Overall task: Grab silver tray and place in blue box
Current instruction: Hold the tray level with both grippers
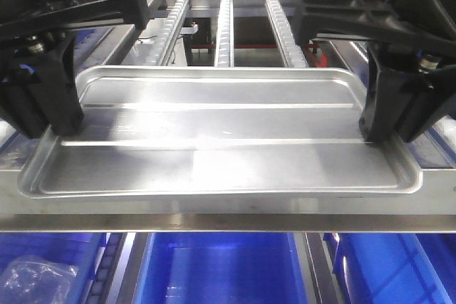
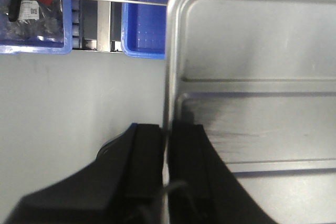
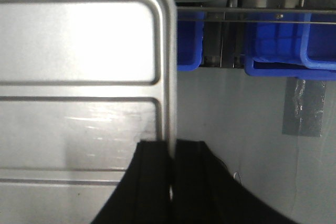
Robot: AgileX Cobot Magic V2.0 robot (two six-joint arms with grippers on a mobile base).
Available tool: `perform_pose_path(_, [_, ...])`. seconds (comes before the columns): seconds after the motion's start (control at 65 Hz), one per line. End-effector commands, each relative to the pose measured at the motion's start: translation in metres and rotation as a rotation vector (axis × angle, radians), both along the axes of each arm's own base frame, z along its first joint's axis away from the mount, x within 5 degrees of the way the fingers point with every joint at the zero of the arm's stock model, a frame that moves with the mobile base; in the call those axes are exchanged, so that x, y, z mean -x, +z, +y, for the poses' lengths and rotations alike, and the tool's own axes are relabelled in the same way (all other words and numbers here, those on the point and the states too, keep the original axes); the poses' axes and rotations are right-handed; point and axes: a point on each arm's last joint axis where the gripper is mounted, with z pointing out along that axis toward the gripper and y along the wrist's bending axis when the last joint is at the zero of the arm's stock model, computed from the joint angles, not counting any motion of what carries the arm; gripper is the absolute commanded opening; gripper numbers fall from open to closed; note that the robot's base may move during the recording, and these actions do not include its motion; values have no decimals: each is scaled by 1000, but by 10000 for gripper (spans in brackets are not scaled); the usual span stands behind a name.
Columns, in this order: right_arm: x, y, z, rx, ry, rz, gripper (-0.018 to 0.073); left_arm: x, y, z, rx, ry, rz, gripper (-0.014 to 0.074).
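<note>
The silver tray (image 1: 214, 140) lies level across the front view, held at both short ends. My left gripper (image 1: 60, 129) is shut on its left rim, one finger inside the rim and one outside, as the left wrist view shows for the gripper (image 2: 168, 129) and tray (image 2: 252, 51). My right gripper (image 1: 381, 133) is shut on the right rim in the same way, as the right wrist view shows for the gripper (image 3: 173, 145) and tray (image 3: 79, 51). A blue box (image 1: 217, 268) sits open below the tray's near edge, beyond a metal rail.
Roller conveyor rails (image 1: 224, 26) run away behind the tray. A metal bar (image 1: 228, 222) crosses in front, above the blue crates. The left crate holds a plastic bag (image 1: 35, 279). More blue bins (image 2: 34, 30) (image 3: 289, 40) stand past a grey surface (image 2: 79, 103).
</note>
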Motion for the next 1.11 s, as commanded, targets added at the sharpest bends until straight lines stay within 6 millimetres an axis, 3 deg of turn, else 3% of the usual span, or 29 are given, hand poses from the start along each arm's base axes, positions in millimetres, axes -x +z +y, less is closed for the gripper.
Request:
perform_pose_path(0.0, [-1, 19, 0, -41, 31, -94, 53, 1, 19, -2, 81, -12, -72, -8])
perform_pose_path(1.092, [-1, 19, 0, -40, 31, -94, 53, 1, 18, -2, 72, -9, -66, -8])
